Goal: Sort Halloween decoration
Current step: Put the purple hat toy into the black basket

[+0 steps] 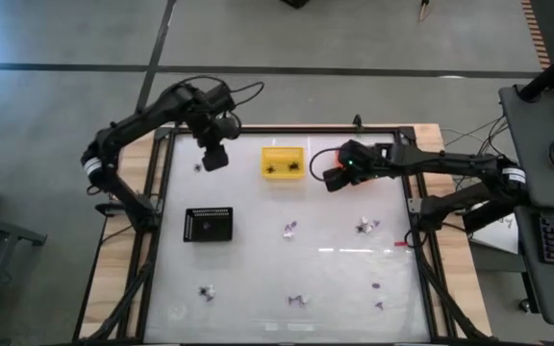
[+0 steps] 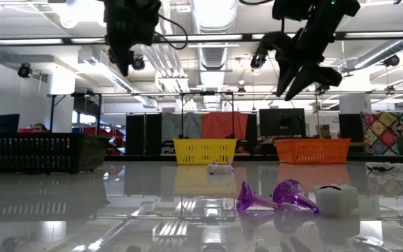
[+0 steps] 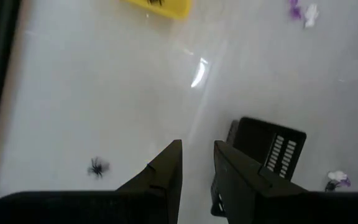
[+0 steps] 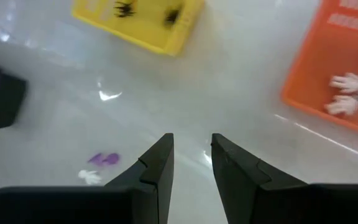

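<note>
Left tool [image 1: 215,159] hangs upper left of the worktop [image 1: 258,279], fingers slightly spread, empty, a black spider [image 1: 198,167] just left of it. Right tool [image 1: 333,178], also slightly spread, empty, sits right of the yellow basket [image 1: 283,161]; purple trinkets [image 1: 289,229] lie below.

Baskets: two, a yellow basket [image 1: 283,161] and an orange basket [image 4: 339,68].
Tray: one black tray [image 1: 209,224].
Arms: two.
Black spiders [image 4: 123,9] in yellow: two showing, right wrist view.
Spiders [image 3: 97,167] loose on the table: more than one.
White trinkets [image 4: 352,92] in orange: a few, can't split them.
Purple horns [image 2: 275,197] up close: two.
</note>
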Tool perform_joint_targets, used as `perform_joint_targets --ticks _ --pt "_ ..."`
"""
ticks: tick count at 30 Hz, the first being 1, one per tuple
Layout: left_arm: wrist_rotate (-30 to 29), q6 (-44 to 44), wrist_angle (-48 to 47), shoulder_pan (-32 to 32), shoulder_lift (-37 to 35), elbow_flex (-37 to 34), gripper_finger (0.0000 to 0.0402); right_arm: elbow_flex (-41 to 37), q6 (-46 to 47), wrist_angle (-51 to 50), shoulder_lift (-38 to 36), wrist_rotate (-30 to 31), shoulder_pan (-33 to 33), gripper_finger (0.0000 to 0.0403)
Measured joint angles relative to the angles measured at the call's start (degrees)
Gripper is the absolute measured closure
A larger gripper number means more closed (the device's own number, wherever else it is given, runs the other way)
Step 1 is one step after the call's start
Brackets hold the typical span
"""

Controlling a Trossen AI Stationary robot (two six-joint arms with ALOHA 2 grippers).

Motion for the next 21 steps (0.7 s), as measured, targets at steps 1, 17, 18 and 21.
perform_joint_targets --ticks 1,17,18,21 --pt "0.0 0.0 0.7 -0.1 -0.9 -1.9 0.0327 0.0 0.0 0.8 0.0 0.0 0.7 0.0305" --pt "0.2 -8.2 6.9 -4.8 -12.3 -20.2 0.0327 0.0 0.2 2.8 2.6 2.5 4.9 0.0286" --pt "0.2 -9.2 7.7 -5.4 -12.8 -20.8 0.0327 0.0 -0.3 2.7 2.7 1.3 4.9 0.0287" --pt "0.2 -12.6 8.9 -6.9 -13.7 -22.2 0.0327 0.0 -1.2 2.2 3.0 -2.5 5.3 0.0289"
